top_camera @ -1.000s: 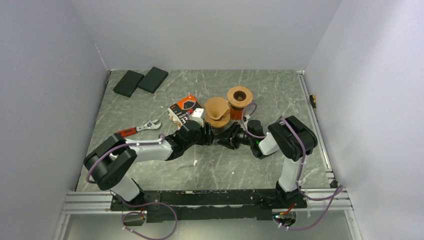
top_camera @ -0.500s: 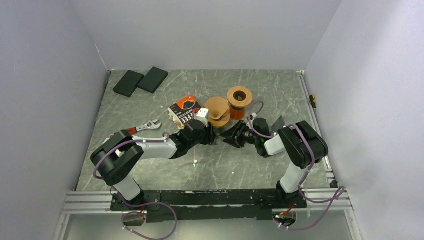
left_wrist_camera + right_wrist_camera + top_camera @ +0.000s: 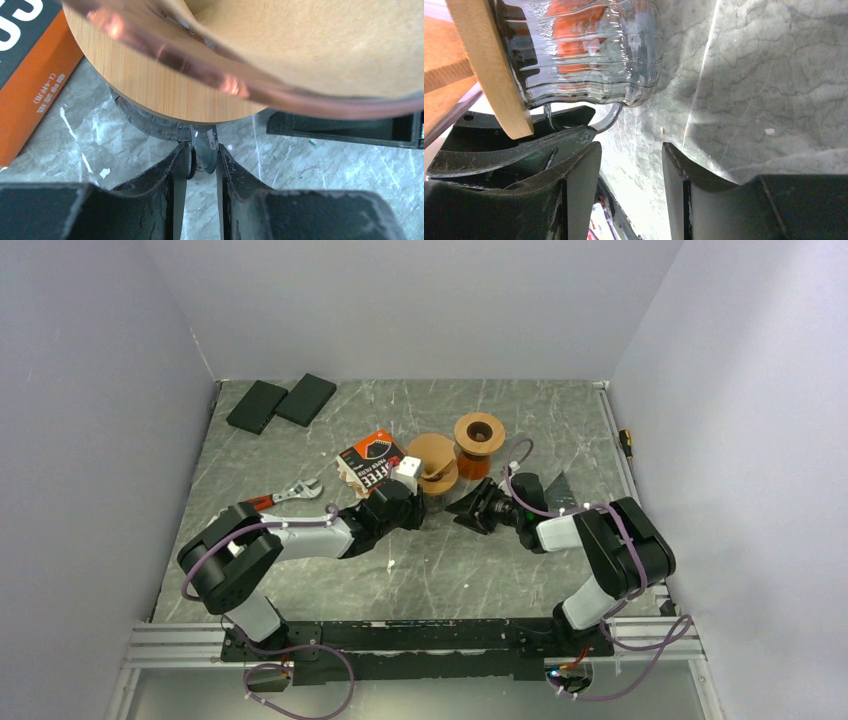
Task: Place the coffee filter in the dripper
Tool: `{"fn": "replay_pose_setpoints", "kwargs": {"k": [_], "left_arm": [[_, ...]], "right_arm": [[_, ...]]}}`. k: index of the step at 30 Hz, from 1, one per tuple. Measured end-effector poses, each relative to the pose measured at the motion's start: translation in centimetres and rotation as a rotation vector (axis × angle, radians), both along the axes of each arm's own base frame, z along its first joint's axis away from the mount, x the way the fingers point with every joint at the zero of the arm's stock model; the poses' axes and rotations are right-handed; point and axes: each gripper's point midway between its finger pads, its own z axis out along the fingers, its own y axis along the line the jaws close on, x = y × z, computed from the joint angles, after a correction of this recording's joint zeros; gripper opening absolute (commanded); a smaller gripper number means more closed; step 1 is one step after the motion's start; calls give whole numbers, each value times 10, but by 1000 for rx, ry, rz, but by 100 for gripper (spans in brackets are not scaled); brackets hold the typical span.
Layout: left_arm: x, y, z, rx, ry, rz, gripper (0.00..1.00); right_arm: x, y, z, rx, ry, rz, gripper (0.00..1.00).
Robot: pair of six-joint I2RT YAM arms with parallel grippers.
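The glass dripper (image 3: 437, 478) with a wooden collar stands mid-table, and the brown paper coffee filter (image 3: 434, 452) sits in its cone. My left gripper (image 3: 417, 505) is shut on the dripper's glass handle (image 3: 204, 156), just under the collar (image 3: 165, 87). The filter (image 3: 310, 45) fills the top of the left wrist view. My right gripper (image 3: 470, 508) is open and empty, just right of the dripper. In the right wrist view, the ribbed glass body (image 3: 584, 55) and handle (image 3: 608, 119) lie beyond my open right gripper (image 3: 631, 155).
A second orange dripper-like piece (image 3: 479, 434) stands behind and to the right. An orange and black coffee box (image 3: 370, 461) lies left of the dripper, an adjustable wrench (image 3: 280, 497) further left. Two black blocks (image 3: 281, 403) lie at the far left corner.
My right gripper has drawn back to the right from the dripper, and its arm has swung outward. My left gripper has just closed on the handle, shifting slightly farther away.
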Motion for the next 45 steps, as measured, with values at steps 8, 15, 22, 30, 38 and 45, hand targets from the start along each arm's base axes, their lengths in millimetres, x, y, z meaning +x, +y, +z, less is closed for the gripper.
{"fn": "replay_pose_setpoints", "kwargs": {"k": [8,15,22,30,38,45], "left_arm": [[-8,15,1,32,3,7,28],[-16,23,-1,43,13,7,29],[-25,34,-1,52,21,7,46],[-30,39,1,64,34,6,85],[-42,53,20,69,39,6,96],[-57,72,46,53,25,17,99]], "right_arm": [[7,-11,19,-53,-66,-16,58],[11,-36,23,-112,-76,-65,58],[15,-71,31,-190,-86,-134,58],[29,-113,62,-339,-131,-231,66],[41,-187,110,-566,-185,-474,93],[29,-253,97,-743,-67,-656,92]]}}
